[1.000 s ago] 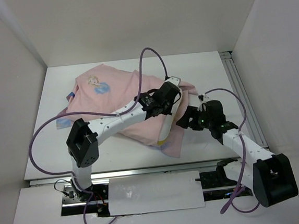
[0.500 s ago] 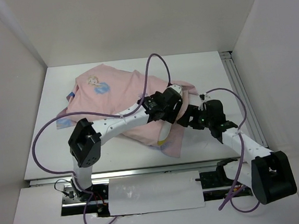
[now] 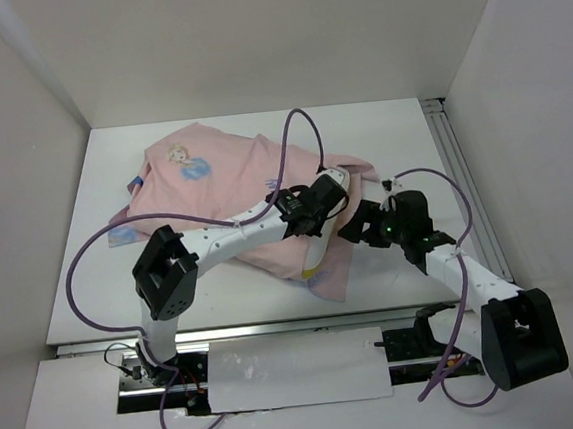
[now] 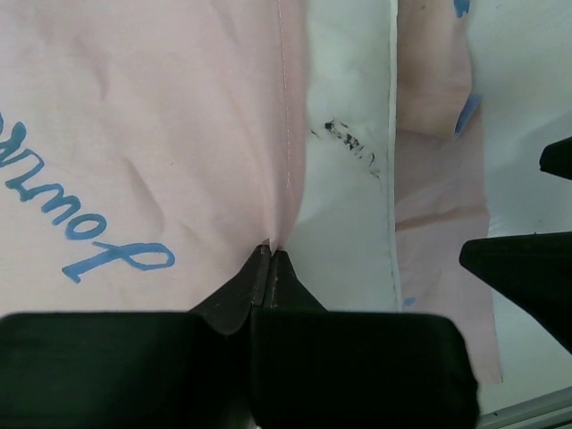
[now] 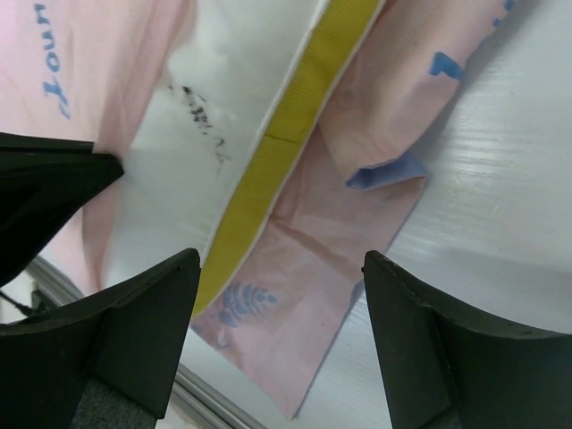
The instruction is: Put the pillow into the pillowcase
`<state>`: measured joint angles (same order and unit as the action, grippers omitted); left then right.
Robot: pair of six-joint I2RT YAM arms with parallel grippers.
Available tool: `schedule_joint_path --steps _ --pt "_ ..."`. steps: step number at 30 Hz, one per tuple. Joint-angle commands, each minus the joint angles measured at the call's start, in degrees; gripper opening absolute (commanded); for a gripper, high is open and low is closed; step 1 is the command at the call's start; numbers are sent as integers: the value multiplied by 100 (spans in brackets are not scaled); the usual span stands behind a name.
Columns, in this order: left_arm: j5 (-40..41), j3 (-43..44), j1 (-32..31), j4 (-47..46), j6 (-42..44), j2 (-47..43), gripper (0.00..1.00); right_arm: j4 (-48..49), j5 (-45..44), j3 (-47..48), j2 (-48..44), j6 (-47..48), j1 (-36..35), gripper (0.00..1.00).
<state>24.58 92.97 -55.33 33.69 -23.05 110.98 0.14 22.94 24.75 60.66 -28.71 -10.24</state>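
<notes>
The left gripper (image 4: 270, 257) is pinched onto the pillowcase (image 4: 134, 134) hem just beside the exposed pillow (image 4: 344, 197) lying on the table (image 3: 400, 134), while the right gripper (image 5: 281, 268) hangs spread over the pillow's yellow strip (image 5: 295, 134).

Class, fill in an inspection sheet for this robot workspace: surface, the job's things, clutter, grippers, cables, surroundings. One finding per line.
Surface: white table, with the fabric lying across its middle.
Job's things: pillowcase is pink side up and rumpled. The pillow is mostly covered, with its white end and yellow strip showing at the opening.
Clutter: nothing seen.
Grippers: left gripper is shut on the pillowcase's edge. The right gripper is open, above the yellow strip.
Cables: purple cables loop from both arms, one arching over the pillowcase.
Surroundings: white walls on three sides, and a rail along the table's right edge.
</notes>
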Motion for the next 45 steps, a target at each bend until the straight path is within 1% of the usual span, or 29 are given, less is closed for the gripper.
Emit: schedule_joint_path --steps 1,3,7,8,9,10,12,13,15,16,17,18,19,20,24,25,28,31,33,36,37,38,39,41,42,43,44,45 --pt "320 64 -22 76 -182 -278 0 565 351 -14 138 -187 40 81" --pt "206 2 -22 15 -235 -436 0 951 510 -14 279 -319 -162 80" --pt "4 -182 -74 -266 -288 -971 0 1548 510 100 1015 -389 -505 80" --pt "-66 -296 -74 -336 -227 -1051 0 1707 562 152 1165 -459 -505 76" --pt "-128 -297 -74 -398 -226 -1122 0 1874 658 153 1306 -460 -575 68" --pt "-216 -375 -74 -477 -226 -1174 0 2145 720 240 1577 -460 -654 64" --pt "-217 -428 -136 -478 -226 -1245 0 2332 721 459 1834 -530 -768 57" --pt "-278 -429 -136 -478 -226 -1245 0 2550 721 539 2035 -591 -769 39" --pt "-348 -429 -197 -478 -226 -1307 0 2867 773 784 2160 -758 -821 19" --pt "-444 -359 -197 -478 -226 -1307 0 3208 826 872 2230 -829 -822 1" --pt "-497 -297 -250 -530 -166 -1307 0 3316 826 969 2230 -899 -874 0" --pt "-559 -297 -250 -530 -165 -1307 0 3404 765 1048 2230 -1004 -979 0" --pt "-681 -175 -311 -530 -104 -1307 0 3744 530 1049 2178 -1153 -1050 0" --pt "-682 -113 -312 -591 -103 -1307 0 3878 467 1145 2178 -1154 -1102 0" --pt "-762 229 -496 -592 10 -1307 0 3950 466 1751 2414 -1154 -1348 0" --pt "-631 300 -496 -522 11 -1376 0 4254 466 1752 2467 -1215 -1349 0" --pt "-577 354 -496 -522 11 -1587 0 4555 404 1752 2599 -1278 -1411 0" --pt "-638 82 -549 -600 11 -1790 0 4433 352 1823 2775 -1225 -1472 0" --pt "-342 -24 -549 -601 -120 -1852 0 4363 352 1823 2942 -1225 -1472 0" --pt "-269 45 -426 -206 -322 -1633 1 4188 457 1639 3013 -1225 -1419 0" --pt "-217 46 -339 -118 -436 -1484 3 4109 457 1464 2943 -1225 -1358 0" --pt "-147 46 -286 -48 -437 -1404 13 3856 457 1367 2751 -1225 -1297 2" --pt "-85 98 -285 5 -507 -1334 23 3670 457 1279 2619 -1225 -1296 13" --pt "64 99 -285 76 -508 -1115 49 3135 186 1068 2311 -980 -1139 29" --pt "65 168 -285 172 -508 -1035 66 2549 89 1015 1927 -866 -1138 45" --pt "152 221 -285 277 -508 -895 72 2230 -208 910 1479 -664 -1051 51" --pt "205 274 -233 330 -508 -894 78 1879 -446 909 1231 -593 -998 56" --pt "205 327 -233 331 -508 -763 83 1075 -727 848 994 -540 -997 60"
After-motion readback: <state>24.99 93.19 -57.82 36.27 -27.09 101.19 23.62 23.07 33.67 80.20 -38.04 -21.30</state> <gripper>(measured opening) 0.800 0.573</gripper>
